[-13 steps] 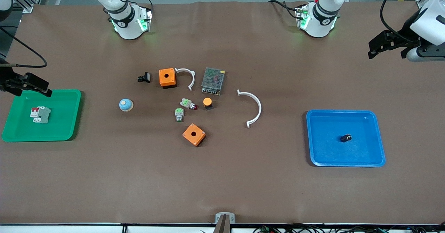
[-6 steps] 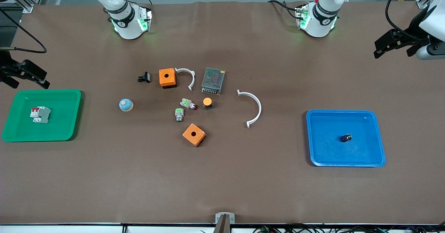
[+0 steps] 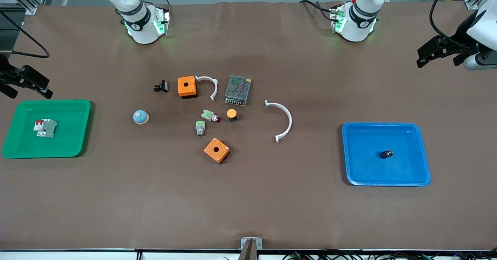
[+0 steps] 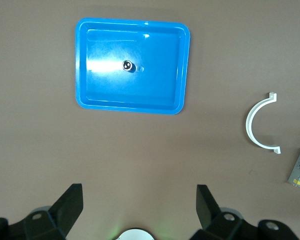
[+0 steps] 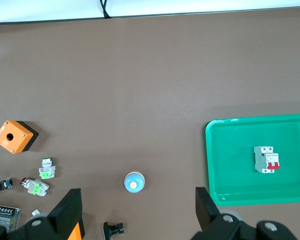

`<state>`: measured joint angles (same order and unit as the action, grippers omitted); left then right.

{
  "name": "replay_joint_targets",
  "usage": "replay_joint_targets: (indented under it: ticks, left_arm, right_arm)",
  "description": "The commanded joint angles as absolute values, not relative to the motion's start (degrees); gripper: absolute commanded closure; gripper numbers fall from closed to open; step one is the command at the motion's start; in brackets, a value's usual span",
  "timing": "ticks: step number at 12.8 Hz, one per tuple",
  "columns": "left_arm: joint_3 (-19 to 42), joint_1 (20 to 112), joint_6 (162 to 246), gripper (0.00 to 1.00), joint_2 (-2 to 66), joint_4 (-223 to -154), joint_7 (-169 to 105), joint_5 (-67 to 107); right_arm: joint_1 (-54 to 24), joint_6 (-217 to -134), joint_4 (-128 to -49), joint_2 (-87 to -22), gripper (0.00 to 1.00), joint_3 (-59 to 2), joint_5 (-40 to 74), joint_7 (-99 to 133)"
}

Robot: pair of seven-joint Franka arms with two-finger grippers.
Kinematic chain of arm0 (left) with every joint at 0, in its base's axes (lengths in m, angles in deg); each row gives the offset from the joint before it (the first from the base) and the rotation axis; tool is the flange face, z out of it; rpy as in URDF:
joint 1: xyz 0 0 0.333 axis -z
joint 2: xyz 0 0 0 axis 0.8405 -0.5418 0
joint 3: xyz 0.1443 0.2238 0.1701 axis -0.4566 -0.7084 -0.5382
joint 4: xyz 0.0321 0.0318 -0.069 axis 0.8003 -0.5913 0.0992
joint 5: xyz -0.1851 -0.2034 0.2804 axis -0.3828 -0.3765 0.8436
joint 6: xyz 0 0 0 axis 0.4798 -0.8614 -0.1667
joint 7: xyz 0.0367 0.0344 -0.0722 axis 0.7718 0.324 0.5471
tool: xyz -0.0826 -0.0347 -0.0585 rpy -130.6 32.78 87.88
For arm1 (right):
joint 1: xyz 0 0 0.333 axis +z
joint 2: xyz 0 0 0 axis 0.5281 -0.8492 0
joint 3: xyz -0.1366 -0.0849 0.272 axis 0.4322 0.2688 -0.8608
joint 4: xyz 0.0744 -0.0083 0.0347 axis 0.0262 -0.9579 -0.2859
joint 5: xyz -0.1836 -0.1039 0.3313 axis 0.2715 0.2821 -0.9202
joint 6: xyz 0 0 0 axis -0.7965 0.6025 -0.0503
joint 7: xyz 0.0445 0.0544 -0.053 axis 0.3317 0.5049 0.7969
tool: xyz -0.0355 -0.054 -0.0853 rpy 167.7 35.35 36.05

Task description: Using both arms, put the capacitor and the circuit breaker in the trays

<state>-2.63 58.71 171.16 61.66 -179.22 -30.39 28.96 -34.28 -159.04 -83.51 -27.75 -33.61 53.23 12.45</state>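
The capacitor (image 3: 386, 154), a tiny black cylinder, lies in the blue tray (image 3: 365, 169) toward the left arm's end of the table; the left wrist view shows it too (image 4: 127, 65). The circuit breaker (image 3: 44, 128), white-grey with red levers, lies in the green tray (image 3: 70, 136) toward the right arm's end; the right wrist view shows it too (image 5: 266, 159). My left gripper (image 3: 437, 60) is open and empty, high over bare table beside the blue tray. My right gripper (image 3: 28, 93) is open and empty, up over the table's edge beside the green tray.
In the middle of the table lie two orange boxes (image 3: 186, 86) (image 3: 216, 150), a metal power supply (image 3: 238, 90), two white curved clips (image 3: 281, 120) (image 3: 209, 86), a blue-domed button (image 3: 140, 117), an orange-capped button (image 3: 231, 115), two green-topped grey parts (image 3: 200, 127) and a black clip part (image 3: 161, 86).
Both grippers have drawn away from their trays, the right one off the green tray's rim, the left one toward the table's end. Capacitor and circuit breaker have not moved.
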Motion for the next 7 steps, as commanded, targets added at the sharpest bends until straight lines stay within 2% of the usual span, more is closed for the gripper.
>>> replay_joint_targets:
  ticks: [1,7]
  left_arm:
    - [-2.5,59.0,171.1,0.00,61.0,-177.8,-30.1,29.5]
    - [-2.5,58.9,171.1,0.00,60.2,-176.9,-30.3,29.8]
  right_arm:
    - [-33.8,-153.0,-76.6,-31.7,0.00,-33.1,53.0,12.5]
    - [-33.9,-151.2,-75.3,-32.7,0.00,-33.1,53.0,12.5]
